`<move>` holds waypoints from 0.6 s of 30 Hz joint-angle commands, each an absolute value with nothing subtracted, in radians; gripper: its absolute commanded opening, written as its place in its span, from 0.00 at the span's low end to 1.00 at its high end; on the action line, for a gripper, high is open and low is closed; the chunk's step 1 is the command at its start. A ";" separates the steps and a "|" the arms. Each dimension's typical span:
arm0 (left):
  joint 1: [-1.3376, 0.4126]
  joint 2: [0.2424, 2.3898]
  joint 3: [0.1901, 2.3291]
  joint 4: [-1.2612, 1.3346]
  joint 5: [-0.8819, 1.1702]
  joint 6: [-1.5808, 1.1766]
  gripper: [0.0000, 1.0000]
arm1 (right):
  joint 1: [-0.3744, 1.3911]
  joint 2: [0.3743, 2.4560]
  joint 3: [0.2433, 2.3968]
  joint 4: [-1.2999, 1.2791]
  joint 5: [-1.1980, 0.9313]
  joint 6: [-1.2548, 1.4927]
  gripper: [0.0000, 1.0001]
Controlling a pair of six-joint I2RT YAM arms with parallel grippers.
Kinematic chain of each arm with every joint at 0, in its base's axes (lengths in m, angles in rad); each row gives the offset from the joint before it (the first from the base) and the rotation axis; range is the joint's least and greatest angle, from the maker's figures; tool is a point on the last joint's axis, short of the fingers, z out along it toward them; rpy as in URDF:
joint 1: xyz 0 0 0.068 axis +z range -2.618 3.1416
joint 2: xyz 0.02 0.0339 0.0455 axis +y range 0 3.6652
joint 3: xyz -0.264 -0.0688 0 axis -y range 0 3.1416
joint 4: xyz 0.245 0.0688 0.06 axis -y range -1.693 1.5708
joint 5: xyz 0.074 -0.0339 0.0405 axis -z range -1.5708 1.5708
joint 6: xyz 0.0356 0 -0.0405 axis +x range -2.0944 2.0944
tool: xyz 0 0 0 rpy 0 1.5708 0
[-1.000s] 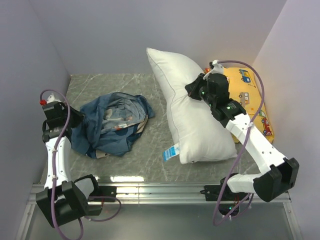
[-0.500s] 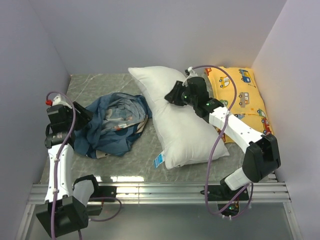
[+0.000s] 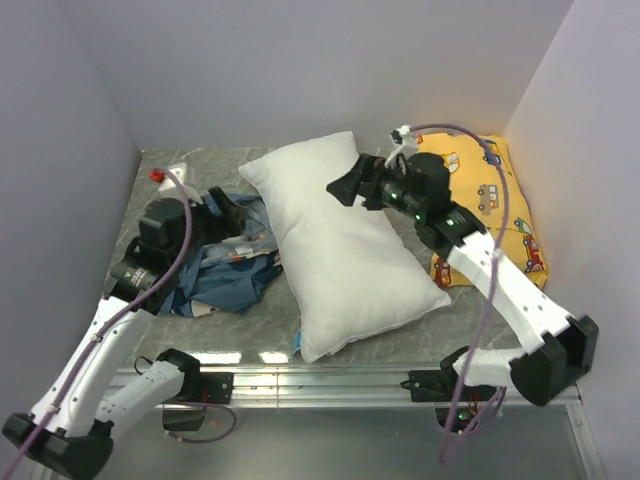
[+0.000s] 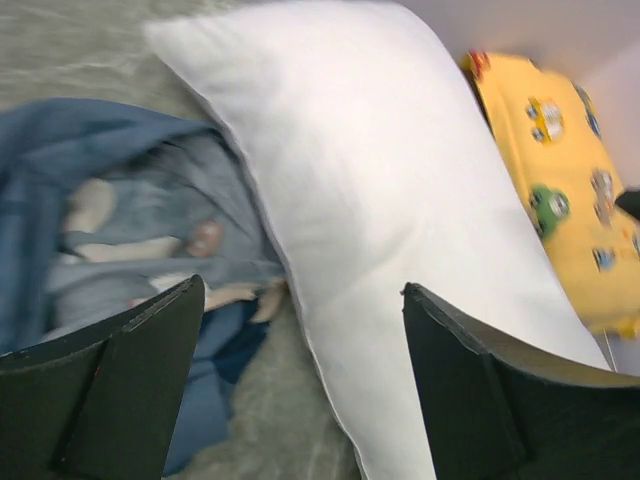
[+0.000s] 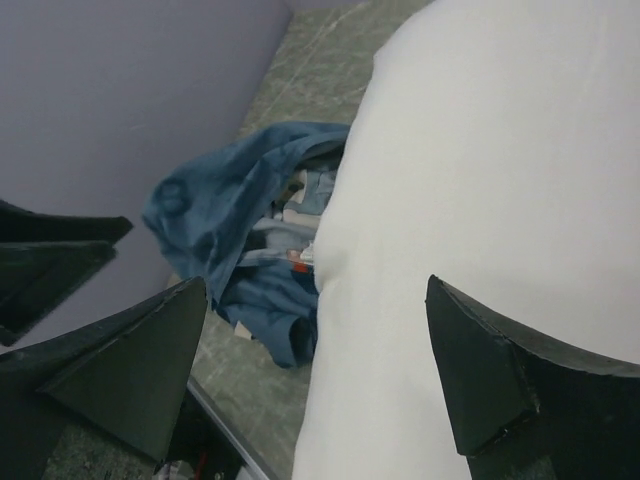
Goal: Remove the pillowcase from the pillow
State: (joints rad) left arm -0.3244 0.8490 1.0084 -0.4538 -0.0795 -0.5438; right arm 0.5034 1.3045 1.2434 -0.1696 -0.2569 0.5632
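Observation:
The plain white pillow lies bare on the marble table, slanting from back centre to the front edge. The dark blue pillowcase is crumpled in a heap at its left side, touching it. My left gripper hovers over the heap, open and empty; in the left wrist view its gripper frames the pillow edge and the pillowcase. My right gripper stands open above the pillow's far end, holding nothing. The right wrist view shows the right gripper over pillow and pillowcase.
A yellow vehicle-print pillow lies against the right wall, behind my right arm; it also shows in the left wrist view as the yellow pillow. Purple walls close in the table on the left, back and right. A metal rail runs along the front edge.
Both grippers went from shut to open. The right one let go of the pillow, which swung left and now lies flat. The left arm swung right over the pillowcase.

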 commanded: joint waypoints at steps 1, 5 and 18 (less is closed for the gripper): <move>-0.523 0.887 1.039 -0.483 -0.299 -0.554 0.86 | 0.502 1.143 1.169 -0.187 -0.206 0.535 0.97; -0.606 0.896 1.013 -0.450 -0.301 -0.564 0.86 | 0.503 0.975 1.017 -0.196 -0.147 0.523 0.98; -0.611 0.741 0.833 -0.341 -0.198 -0.546 0.91 | 0.502 0.729 0.812 -0.276 0.035 0.489 1.00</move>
